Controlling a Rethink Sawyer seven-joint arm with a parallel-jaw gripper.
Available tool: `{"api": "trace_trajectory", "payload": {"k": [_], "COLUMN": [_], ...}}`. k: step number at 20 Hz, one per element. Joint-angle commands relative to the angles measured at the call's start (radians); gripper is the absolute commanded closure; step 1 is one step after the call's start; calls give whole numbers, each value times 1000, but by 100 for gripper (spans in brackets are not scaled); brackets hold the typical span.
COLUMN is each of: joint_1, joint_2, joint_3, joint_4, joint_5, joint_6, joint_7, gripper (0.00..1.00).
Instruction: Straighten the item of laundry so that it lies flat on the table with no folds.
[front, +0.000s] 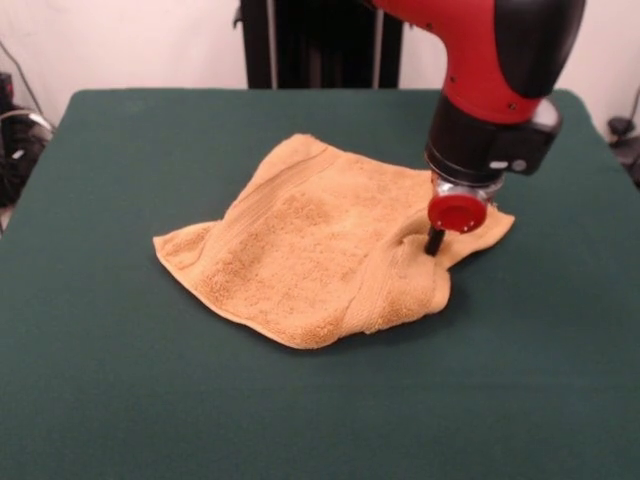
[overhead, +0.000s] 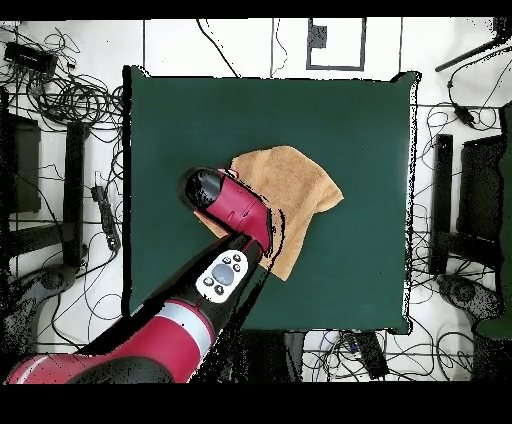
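Observation:
The mustard terry towel (front: 310, 250) lies crumpled in the middle of the dark green table (front: 130, 380), with its woven bands running along the left and right sides. Its right side is folded and puckered upward. My gripper (front: 434, 241) is down on that right corner, and its dark tips are shut on a pinch of the towel beside the raised fold. In the overhead view the towel (overhead: 298, 180) lies just right of the table's (overhead: 370, 120) middle. There the arm's red and black head (overhead: 225, 200) covers the towel's left part and hides the gripper.
The table has wide bare green cloth on all sides of the towel. Cables and stands (overhead: 70, 100) lie on the floor around the table. A black stand is behind the far edge.

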Motion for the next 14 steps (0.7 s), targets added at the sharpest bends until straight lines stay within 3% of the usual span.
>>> {"api": "trace_trajectory", "payload": {"k": [1,14], "joint_1": [-8,-23], "joint_2": [9,-60], "joint_3": [42,219], "joint_4": [-22,26], "joint_5": [-12,107], "joint_6": [46,-30], "joint_7": [251,237], "gripper": [100,100]}}
